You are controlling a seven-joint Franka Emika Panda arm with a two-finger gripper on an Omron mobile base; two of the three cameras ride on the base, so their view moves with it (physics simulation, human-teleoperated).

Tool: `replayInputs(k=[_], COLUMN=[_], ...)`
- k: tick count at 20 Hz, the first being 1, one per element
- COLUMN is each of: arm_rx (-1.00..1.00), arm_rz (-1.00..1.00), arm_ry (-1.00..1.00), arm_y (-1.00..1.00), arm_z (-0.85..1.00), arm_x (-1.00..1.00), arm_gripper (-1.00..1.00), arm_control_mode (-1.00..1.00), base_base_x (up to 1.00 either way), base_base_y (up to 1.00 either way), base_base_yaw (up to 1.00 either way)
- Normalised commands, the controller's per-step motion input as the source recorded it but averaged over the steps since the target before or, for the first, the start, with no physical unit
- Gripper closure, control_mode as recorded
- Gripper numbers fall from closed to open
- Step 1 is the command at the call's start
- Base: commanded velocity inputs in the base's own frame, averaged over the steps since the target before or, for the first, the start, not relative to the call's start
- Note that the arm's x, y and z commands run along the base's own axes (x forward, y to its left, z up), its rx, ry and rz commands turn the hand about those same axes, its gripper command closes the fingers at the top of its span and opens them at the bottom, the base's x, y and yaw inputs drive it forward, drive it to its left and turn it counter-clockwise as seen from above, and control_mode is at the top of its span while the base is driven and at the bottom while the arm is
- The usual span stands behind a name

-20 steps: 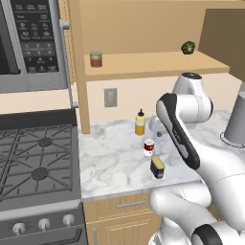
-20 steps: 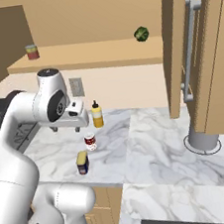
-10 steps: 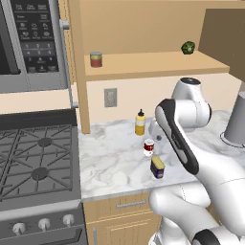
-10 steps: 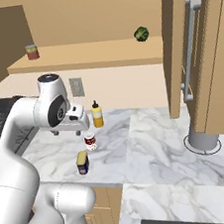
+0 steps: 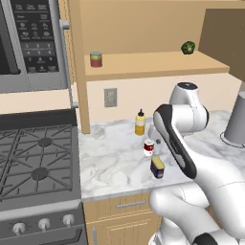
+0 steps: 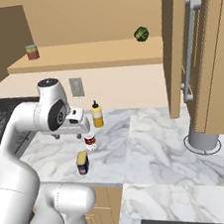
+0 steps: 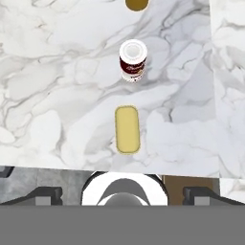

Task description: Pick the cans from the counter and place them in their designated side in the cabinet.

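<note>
Glossy white Franka arm (image 5: 191,158) of rounded, bulbous links, dark grey bands at the joints, black stripe along one link, grey cap on top.

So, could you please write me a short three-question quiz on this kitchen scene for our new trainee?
1. True or false: the red-and-white can already stands on the cabinet shelf.
2. Which thing stands nearest the wall outlet? A: the boxy tin; B: the yellow squeeze bottle; C: the grey canister.
3. Fill in: in the hand view, the thing closest below the gripper is the ____, seen from above as a yellow oblong.

Key
1. False: it stands on the counter.
2. B.
3. Boxy tin.
</note>
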Motion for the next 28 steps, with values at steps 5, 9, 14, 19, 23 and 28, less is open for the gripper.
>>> replayInputs(k=[5,9,14,19,23,28], arm_rx=[0.0,0.0,0.0,0.0,0.0,0.0], arm_rz=[0.01,0.02,0.02,0.01,0.01,0.01], arm_ry=[0.0,0.0,0.0,0.0,0.0,0.0], arm_y=[0.0,0.01,0.0,0.0,0.0,0.0], arm_z=[-0.14,-0.18,-0.19,-0.16,-0.14,-0.13], arm_x=[0.0,0.0,0.0,0.0,0.0,0.0], arm_gripper=[-1.0,-1.0,-1.0,-1.0,-1.0,-1.0], arm_control_mode=[-1.0,-1.0,-1.0,-1.0,-1.0,-1.0], base_base_x=[0.0,0.0,0.0,0.0,0.0,0.0], base_base_y=[0.0,0.0,0.0,0.0,0.0,0.0], base_base_yaw=[0.0,0.0,0.0,0.0,0.0,0.0])
